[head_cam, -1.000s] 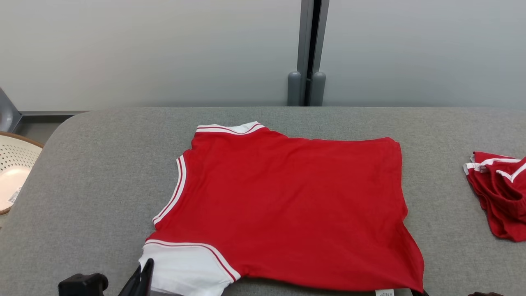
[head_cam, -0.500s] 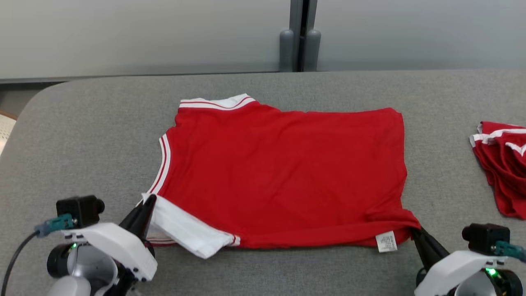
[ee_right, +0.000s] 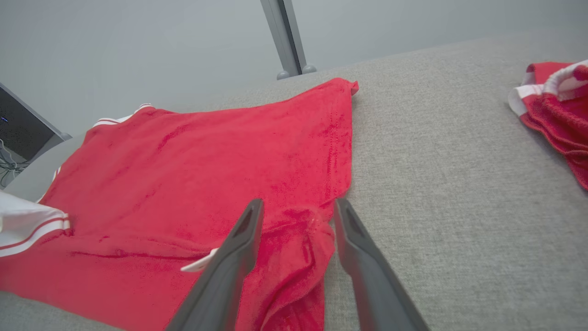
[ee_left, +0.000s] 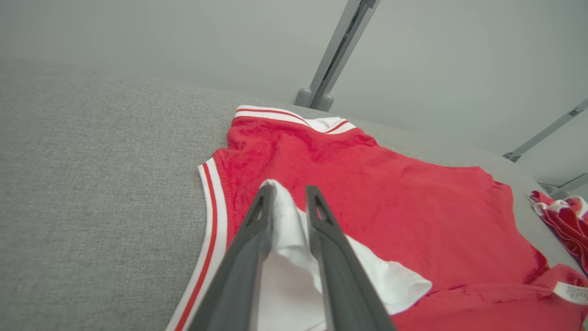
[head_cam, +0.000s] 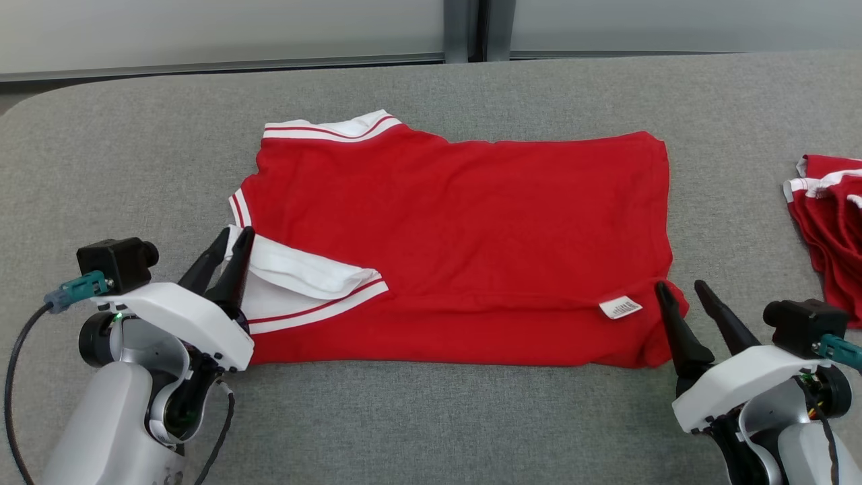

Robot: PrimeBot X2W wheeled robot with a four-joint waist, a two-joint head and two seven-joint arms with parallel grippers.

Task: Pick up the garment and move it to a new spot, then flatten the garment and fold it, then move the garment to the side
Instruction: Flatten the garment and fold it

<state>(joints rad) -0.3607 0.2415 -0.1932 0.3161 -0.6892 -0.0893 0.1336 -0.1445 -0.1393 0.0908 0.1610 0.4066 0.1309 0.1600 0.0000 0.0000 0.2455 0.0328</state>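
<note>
Finds the red knit shirt with white striped trim (head_cam: 471,222) spread across the middle of the grey fabric-covered table (head_cam: 438,417), collar to the left, near long edge turned up over the body.

Releases the white sleeve (head_cam: 303,283) from the left gripper (head_cam: 229,252): fingers opening, white cloth tented between them in the left wrist view. Holds the right gripper (head_cam: 680,296) wide, fingers astride the rumpled red hem corner beside the white care label (head_cam: 620,308), clamping nothing.

Judged mid-fold, with both ends being let go.

Risks a skewed fold from any mismatch. Regripping and pulling with the left alone would likely drag the sleeve end across while the hem end lies slack, twisting the crease off parallel. Could also snag on the way out at the right: a fingertip catching the bunched corner would flip it open and undo that end. Might leave a lump as the sleeve is let go where it is, puffed rather than flat, so later layers sit crooked. Might slide the whole thin knit over the table cloth under any sideways tug. Should steer clear of the crumpled red-and-white bundle (head_cam: 828,229) lying well apart at the right edge when shifting the shirt aside.
</note>
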